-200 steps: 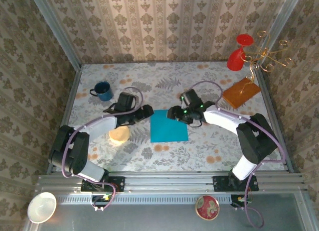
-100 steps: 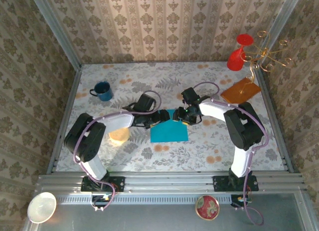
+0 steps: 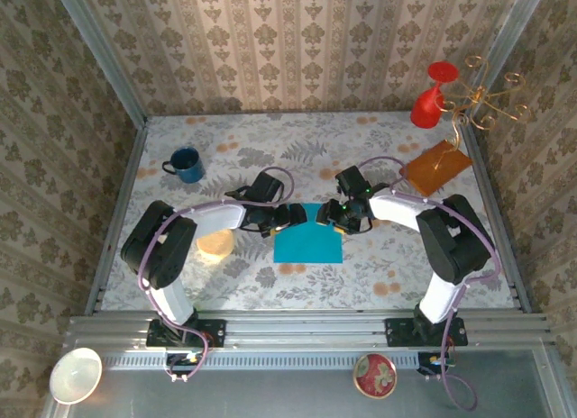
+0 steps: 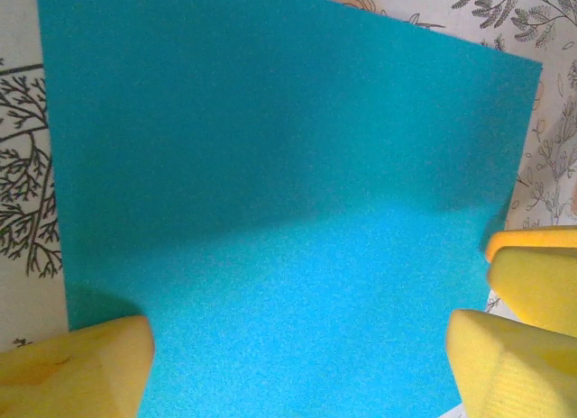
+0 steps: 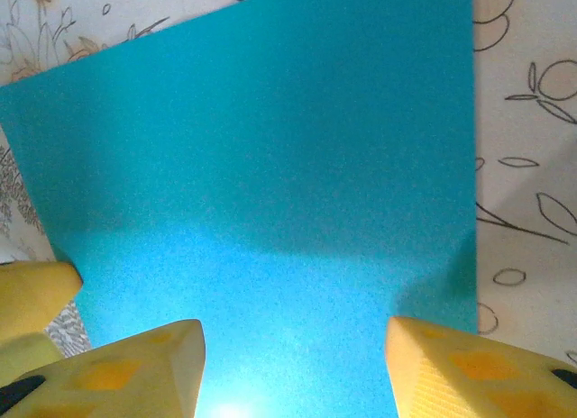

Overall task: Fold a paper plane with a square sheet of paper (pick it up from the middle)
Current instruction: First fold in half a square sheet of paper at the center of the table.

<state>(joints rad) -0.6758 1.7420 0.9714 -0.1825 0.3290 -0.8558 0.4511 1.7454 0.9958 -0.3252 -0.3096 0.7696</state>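
Note:
The square sheet of paper [image 3: 306, 238] is teal-blue and lies flat and uncreased on the flowered table [image 3: 270, 139], mid-table. Both grippers hang low over its far edge, side by side and pointing toward the near side. My left gripper [image 3: 290, 214] is over the far left corner, its yellow fingers [image 4: 81, 364] spread wide above the sheet [image 4: 270, 193], nothing between them. My right gripper [image 3: 330, 216] is over the far right part, also open, its fingers [image 5: 478, 368] apart above the sheet [image 5: 270, 166]. In each wrist view the other gripper's yellow finger shows close by.
A blue mug [image 3: 186, 165] stands at the far left. A pale round disc [image 3: 215, 244] lies beside the left arm. An orange-brown sheet [image 3: 436, 168], a red goblet [image 3: 431, 98] and a gold wire stand [image 3: 487, 103] crowd the far right corner.
My left gripper has swung right from the sheet's left side to over its far left corner. The right gripper shifted slightly right and nearer, and its jaws narrowed a little.

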